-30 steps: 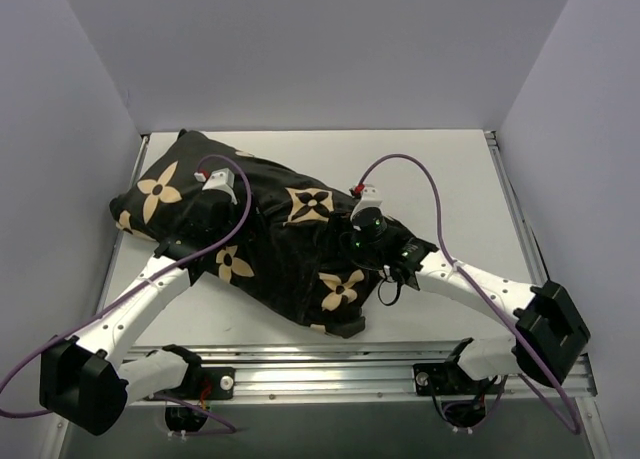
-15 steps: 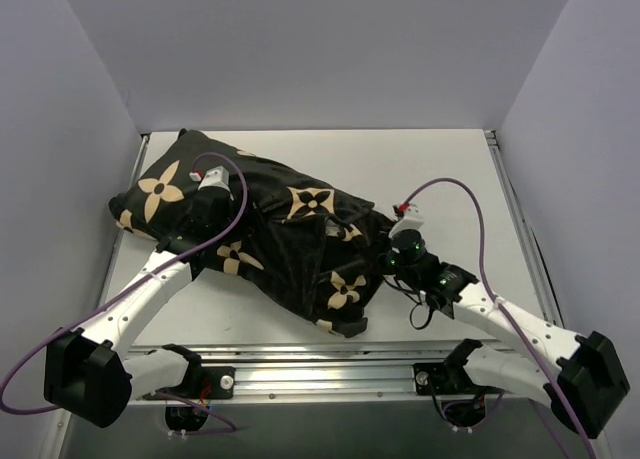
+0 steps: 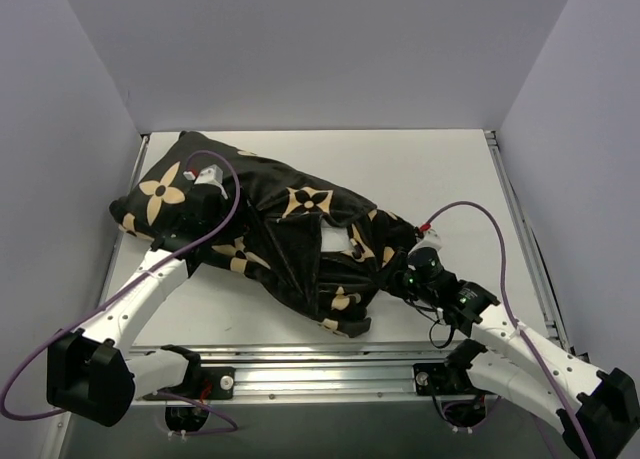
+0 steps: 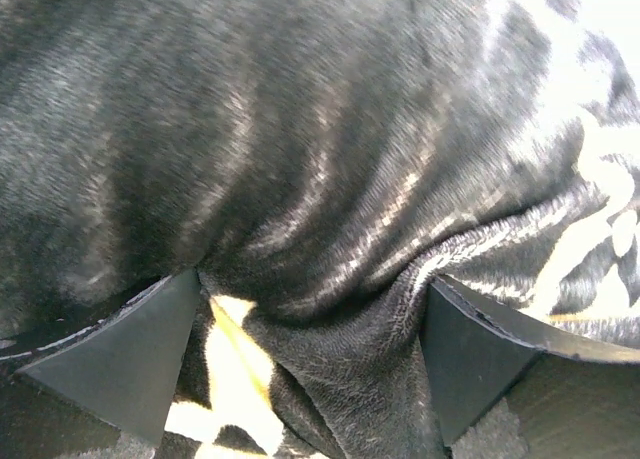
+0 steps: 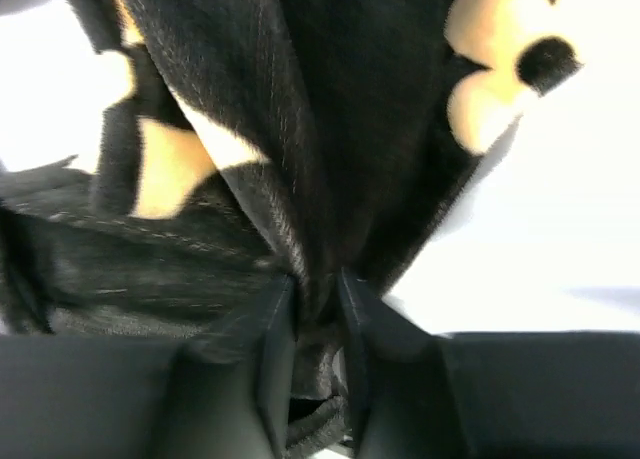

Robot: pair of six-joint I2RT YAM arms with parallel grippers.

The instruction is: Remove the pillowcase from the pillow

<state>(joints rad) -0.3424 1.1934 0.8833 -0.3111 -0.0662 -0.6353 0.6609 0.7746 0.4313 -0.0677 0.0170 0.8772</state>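
Observation:
The black pillowcase (image 3: 262,201) with tan flower motifs lies across the table from the back left to the middle right. A small patch of the white pillow (image 3: 334,241) shows through its opening near the middle. My left gripper (image 3: 196,217) sits on the case's left part; in the left wrist view (image 4: 315,369) its jaws stand apart, with a thick fold of the pillowcase (image 4: 300,129) loose between them. My right gripper (image 3: 401,271) is shut on the case's stretched right edge; in the right wrist view (image 5: 315,299) the pillowcase (image 5: 300,129) is clamped between narrow jaws.
The white table (image 3: 440,179) is boxed in by grey walls on the left, back and right. A metal rail (image 3: 330,374) runs along the near edge by the arm bases. Purple cables (image 3: 470,211) loop over both arms.
My right gripper has pulled the case's edge to the right and towards the near edge, stretching the fabric. A white patch of pillow now shows. The left gripper has stayed in place.

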